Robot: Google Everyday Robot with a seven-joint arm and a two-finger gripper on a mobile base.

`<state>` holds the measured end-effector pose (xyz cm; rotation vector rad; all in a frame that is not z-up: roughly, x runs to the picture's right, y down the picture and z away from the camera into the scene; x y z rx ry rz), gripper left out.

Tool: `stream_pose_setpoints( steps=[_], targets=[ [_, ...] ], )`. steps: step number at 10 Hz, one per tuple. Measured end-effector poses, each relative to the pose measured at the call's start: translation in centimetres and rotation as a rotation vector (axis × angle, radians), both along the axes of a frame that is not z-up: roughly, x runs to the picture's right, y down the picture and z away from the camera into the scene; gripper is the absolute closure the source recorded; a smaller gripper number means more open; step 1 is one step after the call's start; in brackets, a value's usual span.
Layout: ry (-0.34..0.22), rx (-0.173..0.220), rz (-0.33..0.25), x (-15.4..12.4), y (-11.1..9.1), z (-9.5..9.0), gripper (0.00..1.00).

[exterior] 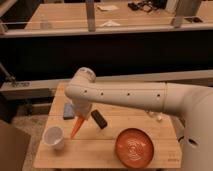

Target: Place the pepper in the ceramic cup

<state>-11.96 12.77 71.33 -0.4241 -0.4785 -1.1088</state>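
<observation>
Gripper point(81, 118) hangs over the table point(107, 152), closed on the pepper point(76, 127) by its thick end; tip points down, just right of the ceramic cup point(54, 137); pepper looks light, stiff, smooth, likely slippery.

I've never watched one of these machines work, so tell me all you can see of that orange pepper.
The pepper is slim, orange and tapered, like a small carrot. It hangs nearly upright, slightly tilted, with its pointed tip down-left, just above the wooden table. Its top end disappears under the pincer at the arm's end. The tip lies just right of the white cup, not yet inside.
</observation>
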Motion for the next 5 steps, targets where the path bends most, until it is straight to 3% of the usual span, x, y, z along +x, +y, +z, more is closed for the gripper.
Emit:
stream_pose_setpoints(
  steps=[5],
  targets=[
    [-0.015,0.030,-0.047,-3.9,0.7,-0.8,1.00]
  ],
)
